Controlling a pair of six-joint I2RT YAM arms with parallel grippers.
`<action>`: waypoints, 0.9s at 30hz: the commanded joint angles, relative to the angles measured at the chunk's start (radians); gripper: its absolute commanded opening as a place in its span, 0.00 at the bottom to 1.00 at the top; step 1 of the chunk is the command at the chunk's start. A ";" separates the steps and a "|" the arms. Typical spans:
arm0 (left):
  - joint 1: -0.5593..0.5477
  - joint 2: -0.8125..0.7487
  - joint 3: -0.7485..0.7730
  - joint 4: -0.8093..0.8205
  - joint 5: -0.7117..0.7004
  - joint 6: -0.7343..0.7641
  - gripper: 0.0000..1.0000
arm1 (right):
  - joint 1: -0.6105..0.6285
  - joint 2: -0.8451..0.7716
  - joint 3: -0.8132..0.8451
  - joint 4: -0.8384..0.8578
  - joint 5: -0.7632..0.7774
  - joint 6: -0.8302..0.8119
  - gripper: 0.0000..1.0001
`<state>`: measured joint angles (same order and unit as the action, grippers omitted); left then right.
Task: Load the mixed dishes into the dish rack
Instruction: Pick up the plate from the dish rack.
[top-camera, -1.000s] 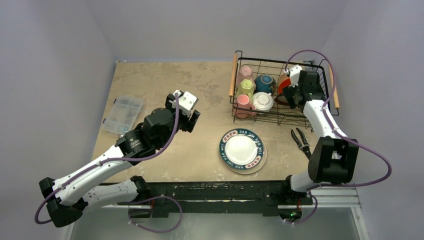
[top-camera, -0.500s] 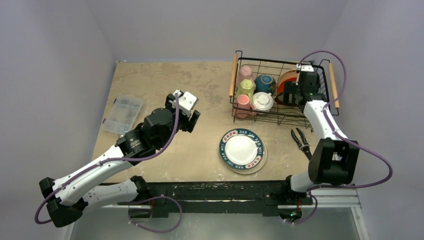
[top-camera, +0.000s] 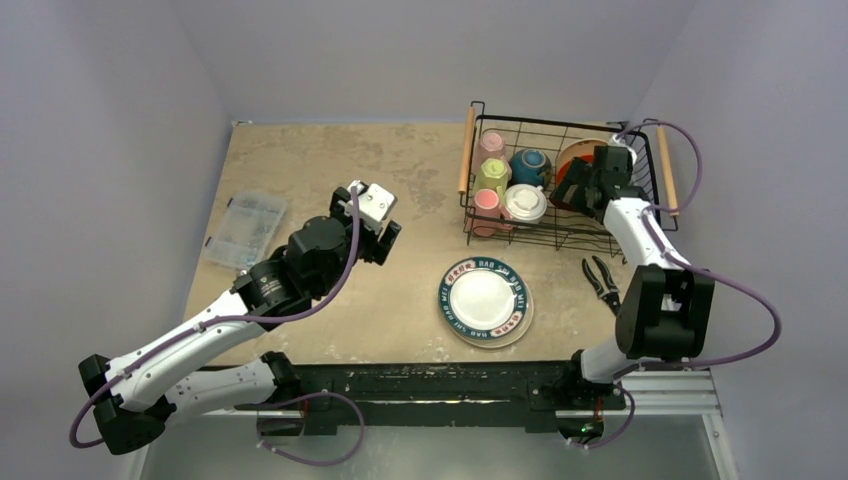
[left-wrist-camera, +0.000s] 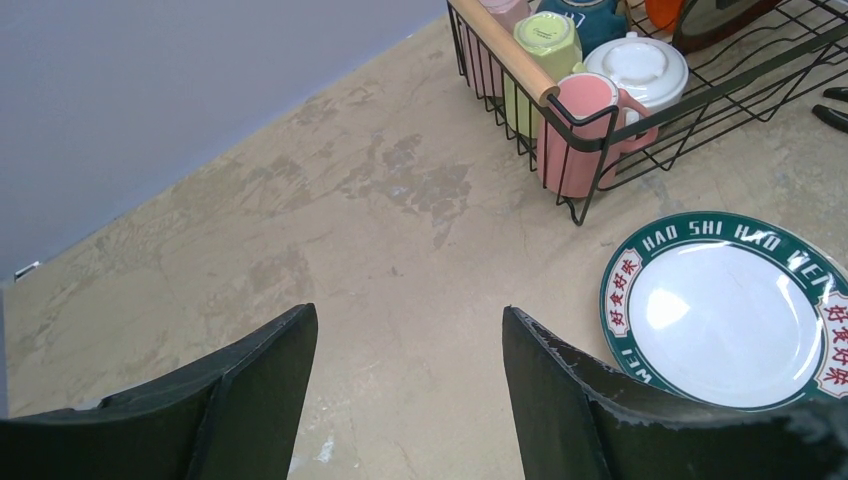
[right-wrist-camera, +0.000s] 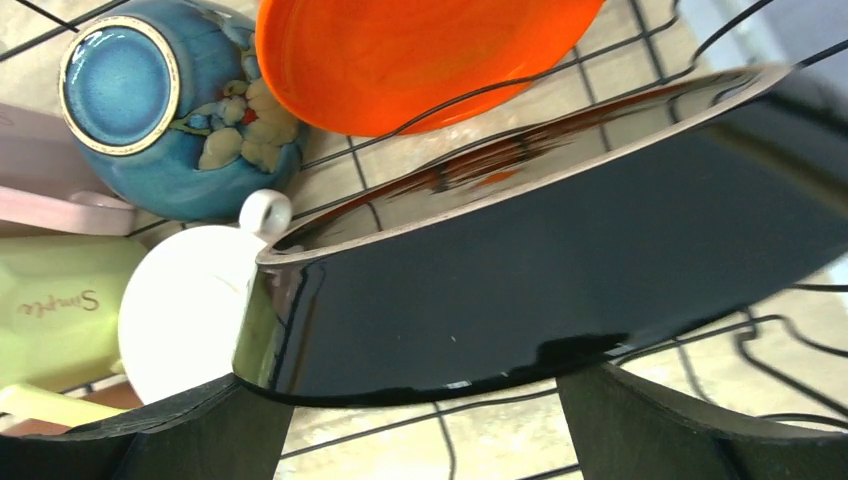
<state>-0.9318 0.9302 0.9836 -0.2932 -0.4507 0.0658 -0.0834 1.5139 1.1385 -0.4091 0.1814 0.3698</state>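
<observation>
The dish rack (top-camera: 470, 150) at the back right holds a pale pink mug (top-camera: 491, 145), a yellow-green mug (top-camera: 492, 175), a salmon mug (top-camera: 487, 205), a white mug (top-camera: 525, 203), an upturned teal bowl (top-camera: 530, 165) and a red-orange plate (top-camera: 580, 157). My right gripper (top-camera: 572, 193) is open inside the rack. In the right wrist view a glossy black dish (right-wrist-camera: 560, 270) stands on edge just past that gripper (right-wrist-camera: 412, 385), ungripped. A green-rimmed white plate (top-camera: 485, 298) lies stacked on another plate on the table. My left gripper (top-camera: 388, 238) hovers open left of it, empty (left-wrist-camera: 410, 312).
Black pliers (top-camera: 602, 282) lie on the table right of the stacked plates, below the rack. A clear plastic compartment box (top-camera: 245, 228) sits near the table's left edge. Walls close in on both sides.
My right gripper's fingers have moved slightly to the left inside the rack. The left arm has hardly moved.
</observation>
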 joint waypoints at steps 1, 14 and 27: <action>-0.002 -0.007 -0.001 0.051 -0.012 0.014 0.67 | 0.000 0.040 0.025 0.054 -0.079 0.193 0.99; -0.002 -0.009 -0.004 0.054 -0.015 0.015 0.68 | -0.058 -0.109 -0.169 0.351 -0.153 0.453 0.99; -0.002 -0.001 -0.007 0.056 -0.021 0.022 0.68 | -0.076 -0.098 -0.061 0.164 -0.011 0.778 0.51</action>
<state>-0.9318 0.9302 0.9833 -0.2924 -0.4534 0.0723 -0.1535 1.4246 0.9787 -0.1776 0.0986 0.9993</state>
